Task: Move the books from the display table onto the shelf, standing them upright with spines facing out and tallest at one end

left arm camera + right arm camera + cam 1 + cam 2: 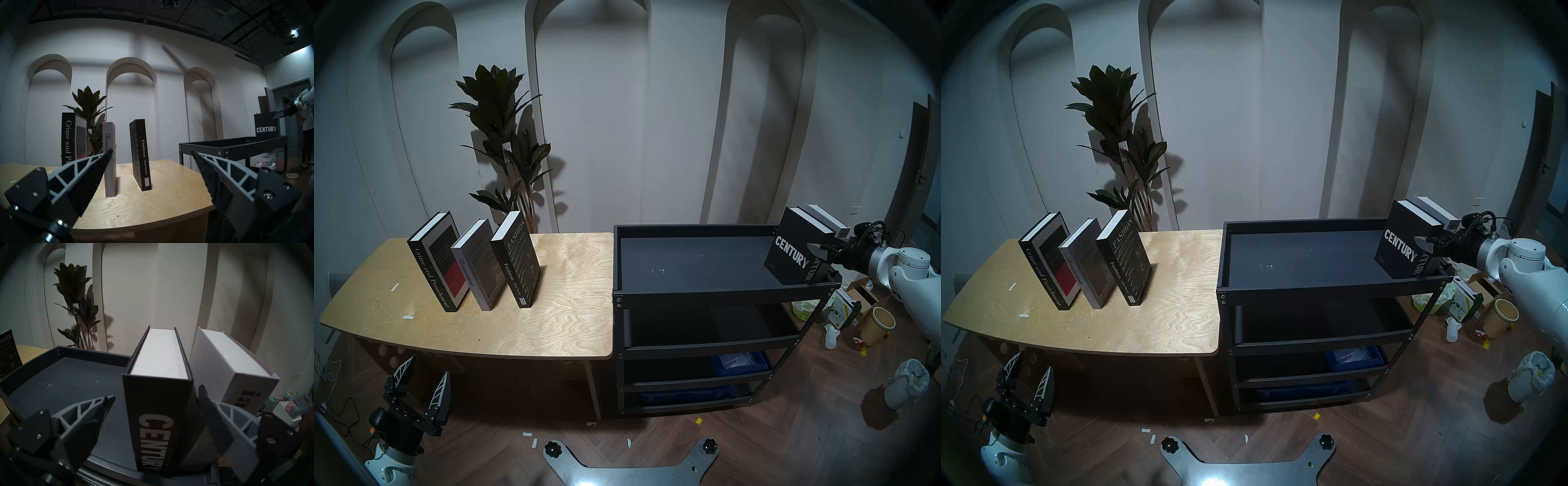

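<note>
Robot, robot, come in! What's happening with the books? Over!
Both grippers open, left gripper idle, right gripper straddling Century. Two books on shelf, three waiting on table. Nothing blocking.

Dim room, cool grey cast; the plant [504, 142] throws a hard shadow rightward on the far wall [670, 118]. Fisheye bends every edge into a dark rim. Right wrist view slightly soft up close.

Dim room here: a pale wall [670, 135] with three arched niches, a tall leafy plant [504, 142] standing against it. Dark herringbone wood floor [772, 441], scraps of tape scattered about. On the right, a lined bin [906, 385], a tan bucket [879, 325], boxes and clutter, a dark door [914, 163] behind.
</note>
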Tool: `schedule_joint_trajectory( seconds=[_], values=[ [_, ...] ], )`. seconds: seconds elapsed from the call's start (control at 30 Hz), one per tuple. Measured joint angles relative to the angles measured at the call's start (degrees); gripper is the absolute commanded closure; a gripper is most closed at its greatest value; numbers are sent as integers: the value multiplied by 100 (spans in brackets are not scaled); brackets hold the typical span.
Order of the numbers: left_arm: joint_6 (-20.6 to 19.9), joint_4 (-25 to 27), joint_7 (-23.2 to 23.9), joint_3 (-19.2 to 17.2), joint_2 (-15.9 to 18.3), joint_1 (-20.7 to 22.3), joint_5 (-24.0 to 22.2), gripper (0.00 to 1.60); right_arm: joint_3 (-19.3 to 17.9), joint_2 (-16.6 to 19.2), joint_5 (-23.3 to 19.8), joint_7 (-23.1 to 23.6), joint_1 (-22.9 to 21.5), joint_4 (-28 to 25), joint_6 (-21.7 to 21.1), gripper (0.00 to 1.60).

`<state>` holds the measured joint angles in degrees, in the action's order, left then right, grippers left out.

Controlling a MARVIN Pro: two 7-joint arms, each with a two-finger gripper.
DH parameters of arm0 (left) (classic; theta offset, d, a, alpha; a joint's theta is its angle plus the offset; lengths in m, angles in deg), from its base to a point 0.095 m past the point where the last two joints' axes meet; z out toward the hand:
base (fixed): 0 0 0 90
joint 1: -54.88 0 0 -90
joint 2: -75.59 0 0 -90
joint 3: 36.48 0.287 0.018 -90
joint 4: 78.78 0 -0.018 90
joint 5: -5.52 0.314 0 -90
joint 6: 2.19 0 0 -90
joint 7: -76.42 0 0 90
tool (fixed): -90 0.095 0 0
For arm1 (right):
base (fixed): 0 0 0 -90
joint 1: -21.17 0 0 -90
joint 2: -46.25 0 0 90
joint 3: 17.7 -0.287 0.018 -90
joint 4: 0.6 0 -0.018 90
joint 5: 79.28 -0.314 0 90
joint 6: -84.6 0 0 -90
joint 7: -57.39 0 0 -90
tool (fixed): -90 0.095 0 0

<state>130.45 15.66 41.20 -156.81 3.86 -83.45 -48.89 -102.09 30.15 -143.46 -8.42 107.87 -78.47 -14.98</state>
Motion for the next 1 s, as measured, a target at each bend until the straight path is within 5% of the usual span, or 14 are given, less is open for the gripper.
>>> schedule_joint_trajectory(
  seconds=[0.5,1.0],
  values=[
    [0,0,-1,0,1,-1,0,0,-52,34,-31,44,-78,-144,-1,0],
    [0,-1,-1,0,2,-1,-2,0,-507,179,-245,71,-221,-455,11,0]
  ],
)
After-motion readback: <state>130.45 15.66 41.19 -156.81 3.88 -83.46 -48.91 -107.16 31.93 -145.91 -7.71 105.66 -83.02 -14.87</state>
